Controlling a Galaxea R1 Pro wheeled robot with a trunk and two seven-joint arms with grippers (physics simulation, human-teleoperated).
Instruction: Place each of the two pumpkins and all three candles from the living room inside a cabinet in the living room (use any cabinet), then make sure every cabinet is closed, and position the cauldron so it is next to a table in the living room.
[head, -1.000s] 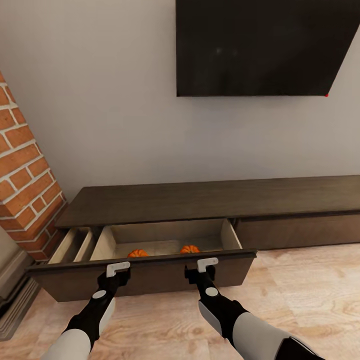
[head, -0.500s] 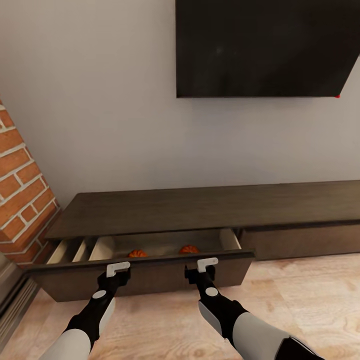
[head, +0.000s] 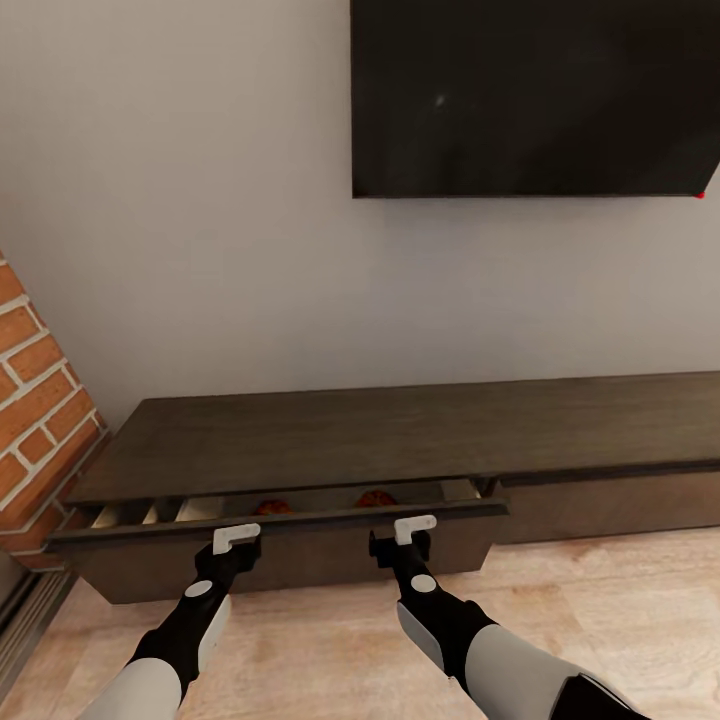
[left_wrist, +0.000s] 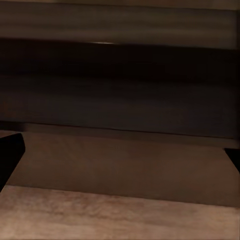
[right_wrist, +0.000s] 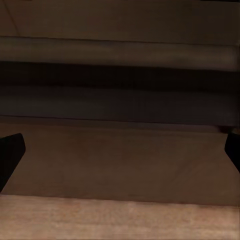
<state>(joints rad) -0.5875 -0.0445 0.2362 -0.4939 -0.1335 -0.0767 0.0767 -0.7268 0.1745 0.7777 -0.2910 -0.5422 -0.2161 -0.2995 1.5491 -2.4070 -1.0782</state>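
Against the pale grey wall, below a large black wall-mounted screen, stands the long low dark brown wooden cabinet with its flat top. Its left-hand wide drawer stands open by only a narrow gap, through which the pale beige lining and dividers show. Inside that gap sit the two small round orange pumpkins: one pumpkin toward the left, the other pumpkin toward the right, well apart from each other and both partly hidden by the drawer's front edge.

The left claw is set against the dark drawer front, below the first pumpkin. In the left wrist view its two dark fingertips stand wide apart at the edges, with nothing between them but the brown drawer face. The right claw is likewise against the drawer front, below the second pumpkin, and the right wrist view shows its fingertips spread wide as well, grasping nothing.

A red brick column rises at the left end of the cabinet, and the floor is light wooden planking.
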